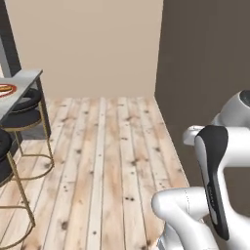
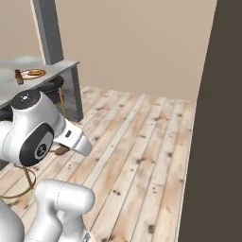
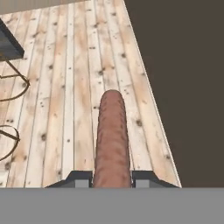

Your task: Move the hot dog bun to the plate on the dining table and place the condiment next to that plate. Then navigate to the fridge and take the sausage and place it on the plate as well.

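My gripper (image 3: 112, 177) is shut on the sausage (image 3: 113, 135), a reddish-brown stick that points away from the hand over the wooden floor. Its end (image 2: 61, 151) peeks out below my arm in the right base view. Far to the left stands the dining table (image 1: 27, 78), with the red-rimmed plate (image 1: 13, 88) on it and the tan hot dog bun (image 1: 4, 90) lying on the plate. In the right base view the plate (image 2: 34, 73) sits on the table (image 2: 54, 67) with the small dark red condiment (image 2: 19, 76) just beside it. The fridge is out of view.
Black stools (image 1: 22, 117) on gold legs stand along the table. A tall dark panel (image 1: 205, 73) walls off the right side. A beige wall (image 1: 88, 44) closes the far end, and the wooden floor (image 1: 112, 161) lies open between them.
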Robot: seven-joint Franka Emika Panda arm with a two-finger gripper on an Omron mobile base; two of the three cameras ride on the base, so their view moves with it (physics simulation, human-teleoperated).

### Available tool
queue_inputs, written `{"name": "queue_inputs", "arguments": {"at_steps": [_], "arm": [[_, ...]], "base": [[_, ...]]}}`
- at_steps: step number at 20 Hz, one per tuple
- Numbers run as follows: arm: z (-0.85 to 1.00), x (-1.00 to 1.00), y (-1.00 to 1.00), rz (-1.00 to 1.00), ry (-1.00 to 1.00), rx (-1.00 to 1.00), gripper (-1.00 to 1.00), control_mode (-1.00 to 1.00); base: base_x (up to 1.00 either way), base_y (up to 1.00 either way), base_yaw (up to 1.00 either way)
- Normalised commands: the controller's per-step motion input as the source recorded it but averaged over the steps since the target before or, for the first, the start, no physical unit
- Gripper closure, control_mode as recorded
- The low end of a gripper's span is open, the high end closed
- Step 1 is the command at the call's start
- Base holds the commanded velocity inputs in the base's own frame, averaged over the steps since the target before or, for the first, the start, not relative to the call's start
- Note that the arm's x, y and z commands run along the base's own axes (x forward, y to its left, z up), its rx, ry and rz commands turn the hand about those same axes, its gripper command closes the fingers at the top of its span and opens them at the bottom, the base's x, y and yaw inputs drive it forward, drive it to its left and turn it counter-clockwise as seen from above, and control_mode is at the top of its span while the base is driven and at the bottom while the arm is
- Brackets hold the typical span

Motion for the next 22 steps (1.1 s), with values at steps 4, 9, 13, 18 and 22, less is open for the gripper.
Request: {"name": "queue_inputs", "arguments": {"at_steps": [4,9,13,18,22], "arm": [[0.00,0.00,0.00,0.00,0.00,0.00,1.00,1.00],[0.00,0.00,0.00,0.00,0.00,0.00,1.00,1.00],[0.00,0.00,0.00,0.00,0.00,0.00,1.00,1.00],[0.00,0.00,0.00,0.00,0.00,0.00,1.00,1.00],[0.00,0.00,0.00,0.00,0.00,0.00,1.00,1.00]], "base": [[1.00,-0.23,0.56],[1.00,-0.22,0.58],[1.00,-0.28,0.57],[1.00,-0.35,0.57],[1.00,-0.38,0.56]]}}
